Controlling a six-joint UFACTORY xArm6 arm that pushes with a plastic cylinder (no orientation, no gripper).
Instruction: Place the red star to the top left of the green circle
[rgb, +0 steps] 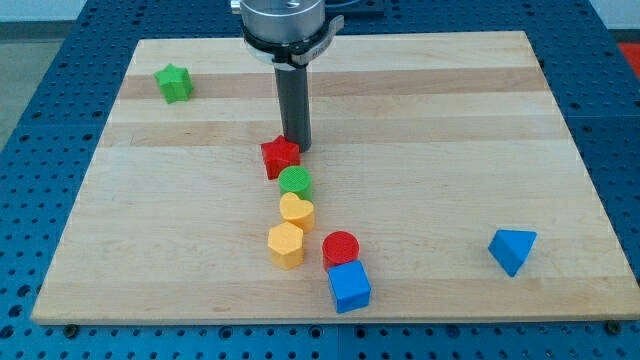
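Note:
The red star (280, 157) lies near the board's middle, just above and slightly left of the green circle (296, 182), touching or nearly touching it. My tip (297, 147) is at the red star's upper right edge, right against it. The dark rod comes down from the view's top centre.
A yellow heart (297, 211) sits just below the green circle, with a yellow hexagon (286, 245) below that. A red circle (341, 247) and a blue cube (349, 286) lie lower right. A blue triangle (512, 249) is at the right. A green star (174, 83) is top left.

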